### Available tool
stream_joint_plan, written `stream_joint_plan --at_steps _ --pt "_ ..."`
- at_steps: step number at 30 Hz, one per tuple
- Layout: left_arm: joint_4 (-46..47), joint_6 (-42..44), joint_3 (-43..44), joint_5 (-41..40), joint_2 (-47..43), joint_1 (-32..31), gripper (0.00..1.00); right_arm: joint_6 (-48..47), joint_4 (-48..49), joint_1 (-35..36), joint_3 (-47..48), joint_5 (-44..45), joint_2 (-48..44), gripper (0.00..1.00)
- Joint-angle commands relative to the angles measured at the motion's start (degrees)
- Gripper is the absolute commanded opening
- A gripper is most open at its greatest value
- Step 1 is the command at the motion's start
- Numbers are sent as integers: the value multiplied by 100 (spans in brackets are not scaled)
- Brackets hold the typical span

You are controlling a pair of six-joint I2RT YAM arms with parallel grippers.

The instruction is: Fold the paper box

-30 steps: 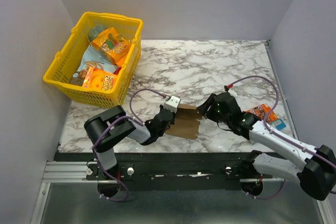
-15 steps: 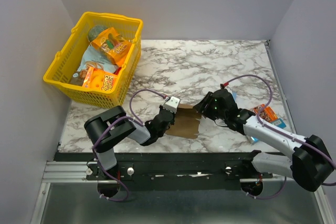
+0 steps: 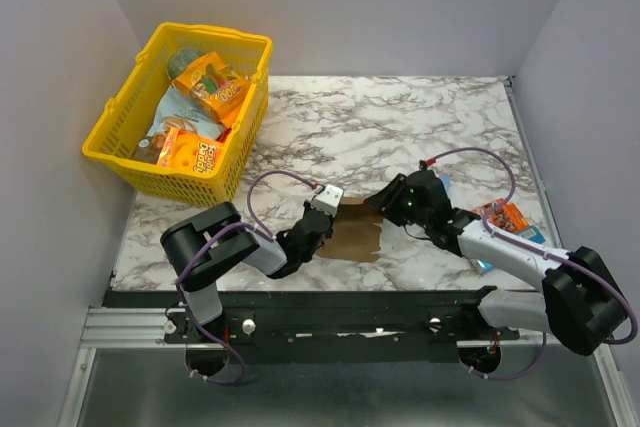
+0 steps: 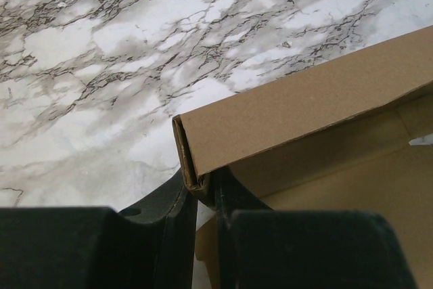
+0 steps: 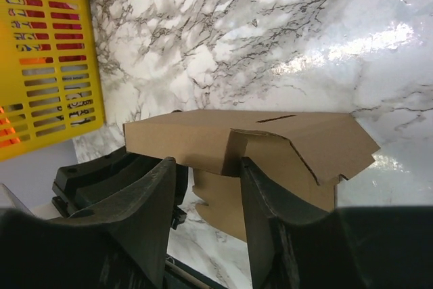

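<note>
The paper box [image 3: 358, 237] is plain brown cardboard, part folded, lying near the table's front edge between both arms. My left gripper [image 3: 322, 215] is at its left end. In the left wrist view that gripper [image 4: 201, 184] is shut on the corner of a raised, doubled wall of the paper box [image 4: 304, 113]. My right gripper [image 3: 382, 203] is at the box's far right corner. In the right wrist view it [image 5: 206, 167] stands open, its fingers either side of the lower edge of the raised wall of the box [image 5: 203, 137], not pressing it.
A yellow basket [image 3: 190, 182] full of snack packets stands at the back left and also shows in the right wrist view [image 5: 47, 65]. An orange packet [image 3: 505, 215] and a blue packet [image 3: 530, 237] lie by the right arm. The table's front edge runs just below the box.
My right gripper has slid left and slightly back onto the box's right corner, and its jaws have narrowed. The left gripper and the box have stayed put.
</note>
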Motion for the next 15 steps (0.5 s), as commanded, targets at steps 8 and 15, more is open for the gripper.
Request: stream_joint_plan --at_steps 8,15 --pt "20 171 -76 -202 -64 -141 21 782 1591 -216 -415 -541 425 32" --pt "-16 171 -50 -229 -64 -158 21 1020 1758 -260 -520 -567 389 13"
